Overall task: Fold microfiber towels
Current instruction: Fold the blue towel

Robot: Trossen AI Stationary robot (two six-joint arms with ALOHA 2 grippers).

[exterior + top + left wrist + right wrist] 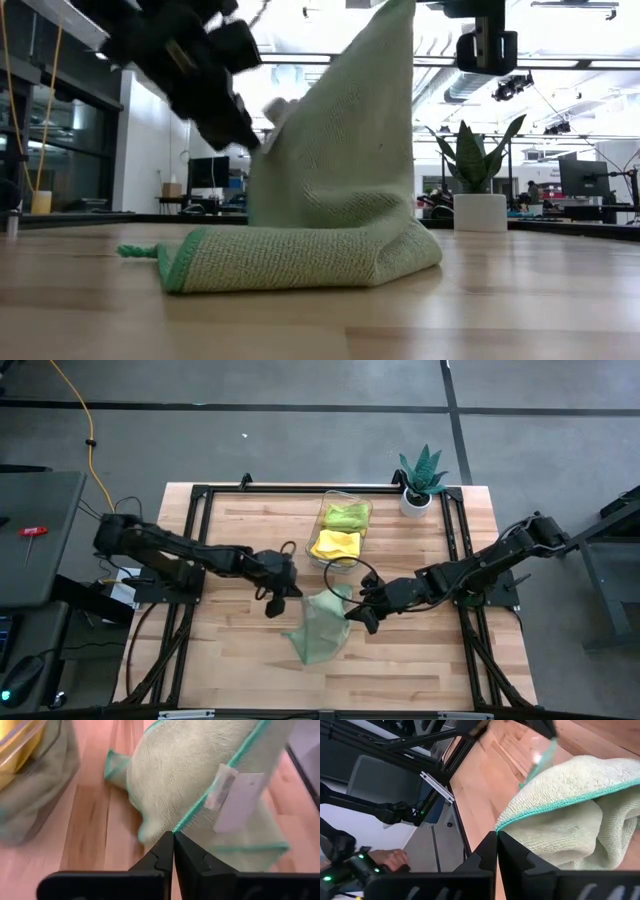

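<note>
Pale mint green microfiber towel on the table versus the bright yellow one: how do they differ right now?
The pale mint green microfiber towel is out on the wooden table, partly lifted into a peak; the bright yellow microfiber towel lies flat inside the clear plastic bin. Mint is gripped; yellow is untouched. Both are soft cloths.

left fingers (278, 598) pinch mint towel (322, 628) | right fingers (358, 610) pinch opposite edge

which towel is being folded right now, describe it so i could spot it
Start at the clear bin on the wooden table, then look just in front of it, between the two grippers. The pale mint green towel is there, partly lifted, the only one outside the bin.
</note>
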